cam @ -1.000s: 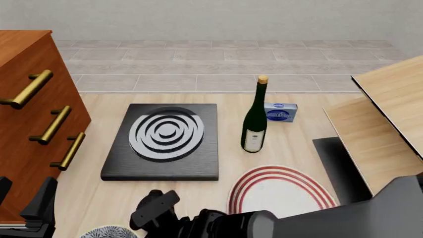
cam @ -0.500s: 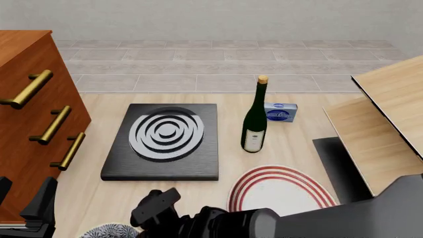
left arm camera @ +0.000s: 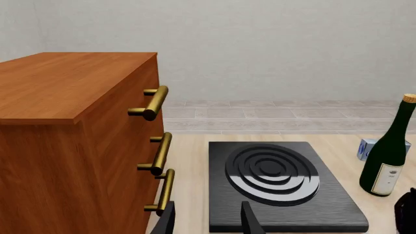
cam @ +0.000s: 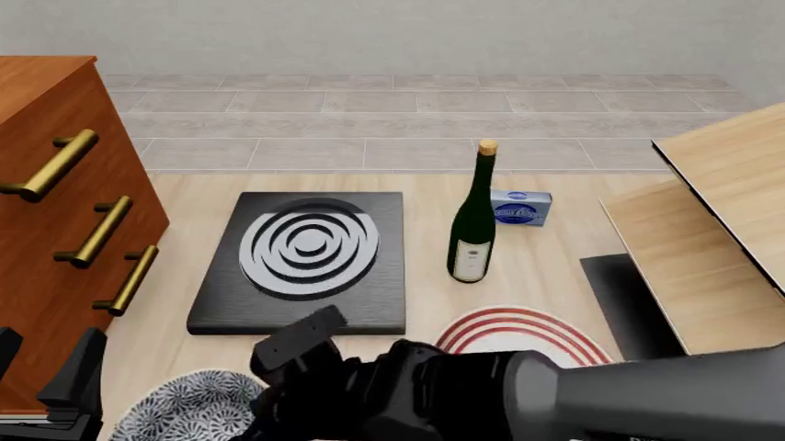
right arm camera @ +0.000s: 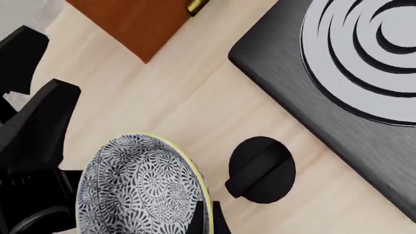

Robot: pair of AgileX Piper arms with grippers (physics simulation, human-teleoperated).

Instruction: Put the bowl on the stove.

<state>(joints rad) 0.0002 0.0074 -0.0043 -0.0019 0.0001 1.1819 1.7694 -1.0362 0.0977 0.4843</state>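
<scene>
The bowl (cam: 194,407), black-and-white patterned with a pale rim, shows at the bottom left of the front view, tilted in the right wrist view (right arm camera: 140,190). My right gripper (right arm camera: 206,220) is shut on its rim; in the front view the right arm (cam: 405,390) covers the fingers. The stove (cam: 307,257) is a black slab with grey rings, just beyond the bowl and bare on top; it also shows from both wrists (left arm camera: 279,180) (right arm camera: 351,73). My left gripper (left arm camera: 208,222) stands open and holds nothing, beside the drawer cabinet at the near left (cam: 68,377).
A wooden drawer cabinet (cam: 62,230) with brass handles stands left of the stove. A wine bottle (cam: 472,220) and a small blue box (cam: 520,209) stand to its right. A red-ringed white plate (cam: 540,342) lies near right, wooden boards (cam: 711,211) far right. A black oval knob (right arm camera: 260,168) lies beside the stove.
The bowl has come further into the front view, moving toward the stove with my right gripper and arm. The left gripper has not moved.
</scene>
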